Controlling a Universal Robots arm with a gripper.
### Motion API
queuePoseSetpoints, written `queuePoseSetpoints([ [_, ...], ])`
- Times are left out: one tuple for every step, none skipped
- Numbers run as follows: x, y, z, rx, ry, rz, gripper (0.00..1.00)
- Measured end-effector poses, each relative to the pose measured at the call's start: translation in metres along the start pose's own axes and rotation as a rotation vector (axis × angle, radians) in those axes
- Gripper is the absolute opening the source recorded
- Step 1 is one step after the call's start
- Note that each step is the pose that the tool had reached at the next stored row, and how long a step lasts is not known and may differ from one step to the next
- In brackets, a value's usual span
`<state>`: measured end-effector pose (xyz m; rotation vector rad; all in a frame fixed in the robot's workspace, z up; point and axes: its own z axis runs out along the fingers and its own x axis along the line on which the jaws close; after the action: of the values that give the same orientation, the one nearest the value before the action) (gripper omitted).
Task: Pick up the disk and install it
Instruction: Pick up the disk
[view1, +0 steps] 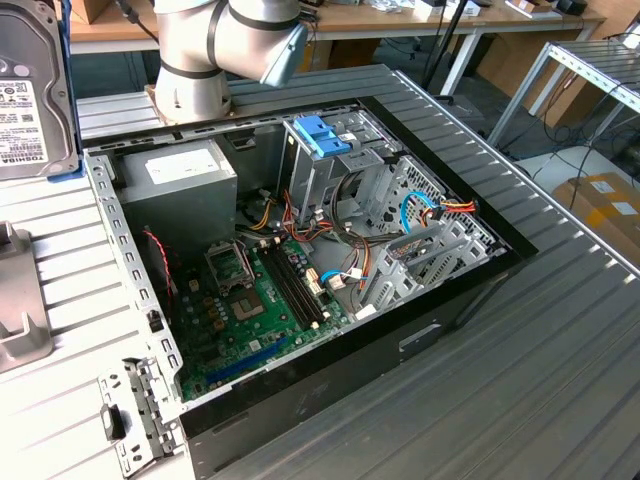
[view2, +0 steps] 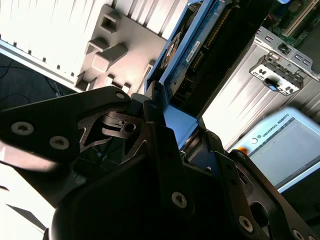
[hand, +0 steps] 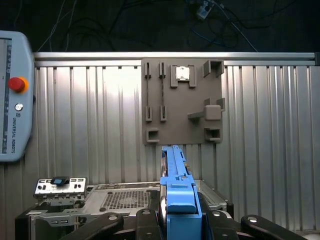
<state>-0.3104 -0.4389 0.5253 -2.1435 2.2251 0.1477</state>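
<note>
Black gripper (hand: 179, 225) fingers sit closest to the lens in both wrist views, clenched on either side of the disk (hand: 176, 185), which stands on edge between them. Seen edge-on in the first wrist view, it is a thin slab capped by a bright blue plastic bracket.

Below it, well apart, lies a grey holder plate (hand: 182, 100) with raised pegs and slots on a ribbed metal table (hand: 90, 115). No drive rests on that plate, so the pick-up appears to be done.

In the exterior view the disk (view1: 30, 100) is raised at the exterior view's left, close to the camera and cut off by the frame edge. Its flat face is silver-grey metal with a pale printed label, and the blue bracket runs along its edges.

An open computer case (view1: 470, 290) lies on its side in the middle of the table. Inside are a green motherboard (view1: 255, 310), a grey power-supply box (view1: 175, 175), loose coloured cables and a metal drive cage topped by a small blue latch (view1: 322, 135).

The disk is outside the case and well away from the cage (the likely place for it), so the installing is not yet done.
</note>
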Motion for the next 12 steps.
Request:
queuePoseSetpoints([
  [0.0002,-0.0004,0.0000,0.0000,0.0000,0.000,0.37],
  [0.0003,-0.0009,0.0000,0.0000,0.0000,0.000,0.37],
  [0.0005,-0.0013,-0.0001,0.0000,0.0000,0.000,0.37],
  [0.0007,-0.0019,-0.0001,0.0000,-0.0001,0.000,0.37],
  [0.0009,-0.0024,-0.0001,0.0000,-0.0001,0.000,0.37],
  [0.0010,-0.0028,-0.0002,0.0000,0.0000,0.000,0.37],
  [0.0012,-0.0034,-0.0002,0.0000,0.0000,0.000,0.37],
  [0.0013,-0.0038,-0.0002,0.0000,0.0000,0.000,0.37],
  [0.0015,-0.0044,-0.0003,0.0000,0.0000,0.000,0.37],
  [0.0016,-0.0047,-0.0003,0.0000,0.0000,0.000,0.37],
  [0.0017,-0.0051,-0.0003,0.0000,0.0000,0.000,0.37],
  [0.0018,-0.0055,-0.0003,0.0000,0.0000,0.000,0.37],
])
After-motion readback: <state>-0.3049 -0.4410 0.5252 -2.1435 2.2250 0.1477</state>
